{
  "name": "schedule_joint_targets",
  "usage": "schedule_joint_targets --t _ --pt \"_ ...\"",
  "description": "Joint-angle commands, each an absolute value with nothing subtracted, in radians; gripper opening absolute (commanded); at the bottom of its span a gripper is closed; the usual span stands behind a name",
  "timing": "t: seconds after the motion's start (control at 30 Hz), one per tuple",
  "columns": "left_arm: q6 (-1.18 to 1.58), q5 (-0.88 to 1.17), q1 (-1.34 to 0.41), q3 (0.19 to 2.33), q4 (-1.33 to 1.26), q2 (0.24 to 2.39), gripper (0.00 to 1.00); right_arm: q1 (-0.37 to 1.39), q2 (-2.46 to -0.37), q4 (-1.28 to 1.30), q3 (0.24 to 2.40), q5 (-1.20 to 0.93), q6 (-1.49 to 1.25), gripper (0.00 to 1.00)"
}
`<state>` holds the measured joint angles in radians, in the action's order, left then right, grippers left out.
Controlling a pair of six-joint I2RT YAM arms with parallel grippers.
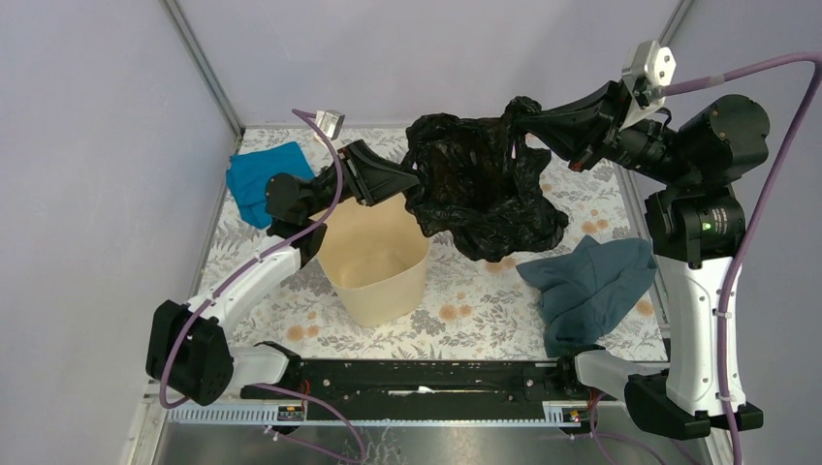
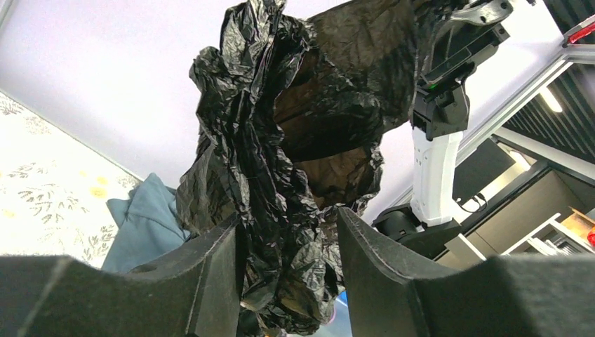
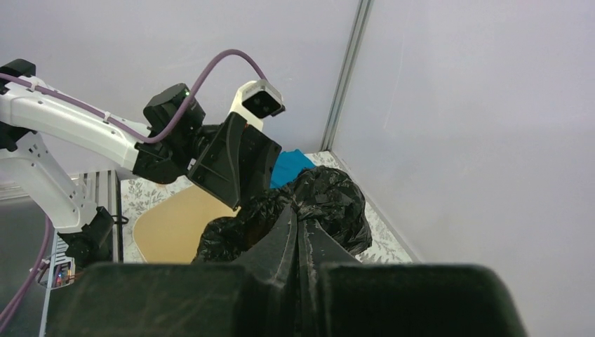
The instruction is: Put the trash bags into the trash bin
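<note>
The glossy black trash bag point(image 1: 480, 184) hangs crumpled in the air, right of the beige trash bin point(image 1: 383, 295), with its lower end well above the table. My right gripper point(image 1: 519, 116) is shut on the bag's top right corner and holds it up; in the right wrist view the gripper point(image 3: 296, 214) has its jaws pressed together on the bag point(image 3: 330, 203). My left gripper point(image 1: 412, 179) is open at the bag's left edge, above the bin's far rim. In the left wrist view the gripper point(image 2: 288, 217) has bag folds point(image 2: 281, 140) between its spread jaws. The bin point(image 3: 175, 225) stands upright.
A dark blue-grey cloth point(image 1: 586, 286) lies on the flowered table at the right front, also seen in the left wrist view point(image 2: 144, 221). A bright blue cloth point(image 1: 262, 179) lies at the back left. Grey walls enclose the table on three sides.
</note>
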<state>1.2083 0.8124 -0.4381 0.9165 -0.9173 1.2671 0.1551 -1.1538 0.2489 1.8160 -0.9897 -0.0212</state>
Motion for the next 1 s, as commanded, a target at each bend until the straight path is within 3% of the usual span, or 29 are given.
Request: schedule_joint_targets --t 0.0,0.17,0.3,0.6,0.77,0.97 --pt "1.239 0.835 -0.431 0.924 -0.987 1.231 0.49 0.160 -1.140 0.212 1.801 -0.988 -0.007 0.00" --pt "1.209 0.826 -0.431 0.887 -0.922 1.195 0.46 0.160 -1.136 0.213 1.800 -0.945 -0.005 0.00" --pt "1.175 0.830 -0.424 0.859 -0.870 1.169 0.34 0.160 -1.137 0.222 1.804 -0.892 -0.005 0.00" --pt "1.127 0.845 -0.385 0.866 -0.758 1.120 0.30 0.160 -1.116 0.279 1.782 -0.723 0.029 0.00" --pt "1.138 0.858 -0.383 0.849 -0.773 1.115 0.49 0.160 -1.112 0.277 1.790 -0.657 0.027 0.00" --pt "1.175 0.854 -0.383 0.833 -0.828 1.131 0.47 0.160 -1.112 0.247 1.798 -0.662 0.006 0.00"
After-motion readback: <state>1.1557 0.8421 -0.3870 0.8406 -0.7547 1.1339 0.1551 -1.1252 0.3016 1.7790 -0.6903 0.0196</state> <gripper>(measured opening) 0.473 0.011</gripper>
